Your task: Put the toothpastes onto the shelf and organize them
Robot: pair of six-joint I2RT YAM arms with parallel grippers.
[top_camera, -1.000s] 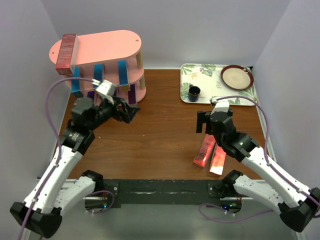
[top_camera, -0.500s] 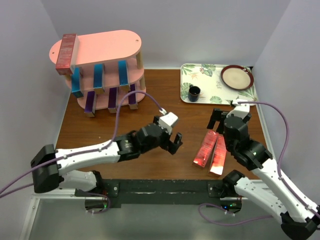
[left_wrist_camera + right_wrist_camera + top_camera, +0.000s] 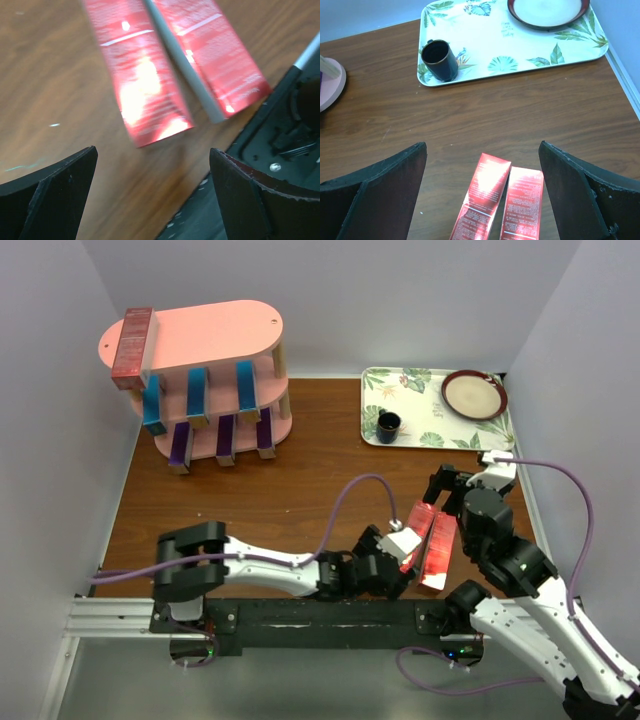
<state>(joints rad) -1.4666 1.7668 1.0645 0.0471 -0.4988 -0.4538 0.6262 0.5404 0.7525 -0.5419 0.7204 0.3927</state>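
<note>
Swinging right, the left arm has dropped low beside the two red cartons lying side by side on the worktop, lower right. Its left fingers are spread wide at their ends. The right fingers are spread too, holding nothing. The shelf, upper left, holds the other cartons.

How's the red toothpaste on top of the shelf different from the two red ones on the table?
The shelf-top carton lies alone at the left end of the shelf's top board; the table pair lies side by side on the table. The open left gripper hovers by the table pair; none is near the shelf-top carton. All glossy red.
</note>
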